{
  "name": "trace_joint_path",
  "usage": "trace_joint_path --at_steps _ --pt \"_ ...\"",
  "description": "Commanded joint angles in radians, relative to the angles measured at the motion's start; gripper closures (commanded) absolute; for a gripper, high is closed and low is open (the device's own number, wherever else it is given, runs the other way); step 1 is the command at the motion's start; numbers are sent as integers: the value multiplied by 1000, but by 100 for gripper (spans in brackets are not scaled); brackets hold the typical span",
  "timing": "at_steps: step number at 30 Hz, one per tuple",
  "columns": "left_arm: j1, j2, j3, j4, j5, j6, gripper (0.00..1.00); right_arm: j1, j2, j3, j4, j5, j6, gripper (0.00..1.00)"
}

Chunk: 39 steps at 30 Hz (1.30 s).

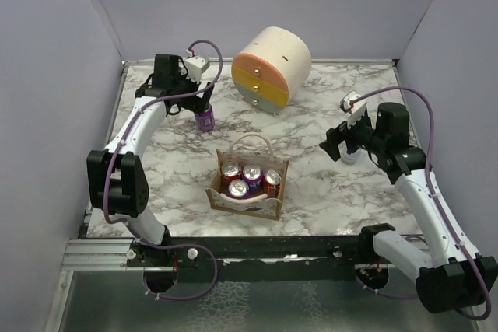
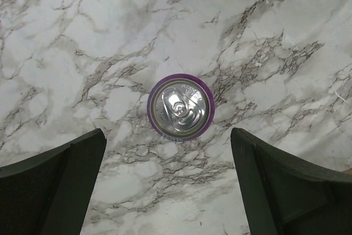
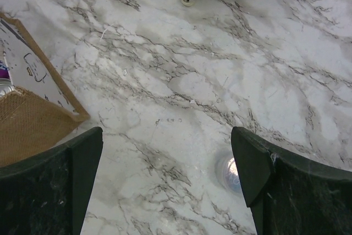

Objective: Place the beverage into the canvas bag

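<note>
Your left claw is wide open over the purple can on the desk. Your right claw is wide open too, holding nothing.

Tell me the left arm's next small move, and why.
Probably lower the left gripper straight down: its jaws stand open above the upright purple can, which stands on the marble table outside the canvas bag.
</note>
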Motion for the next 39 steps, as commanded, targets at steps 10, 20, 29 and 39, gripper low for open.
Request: trace_joint_path --at_steps 10,20,29,39 --pt "-2 191 29 29 56 -38 3 -7 -10 -22 28 -28 -13 0" --pt "-11 239 37 43 79 -56 14 -14 -7 -23 29 -40 -13 0" --pt "-15 217 32 61 82 -56 19 -15 -7 -28 30 -47 -13 0" --pt "-18 189 35 49 88 -36 47 -15 -5 -29 23 -87 -23 0"
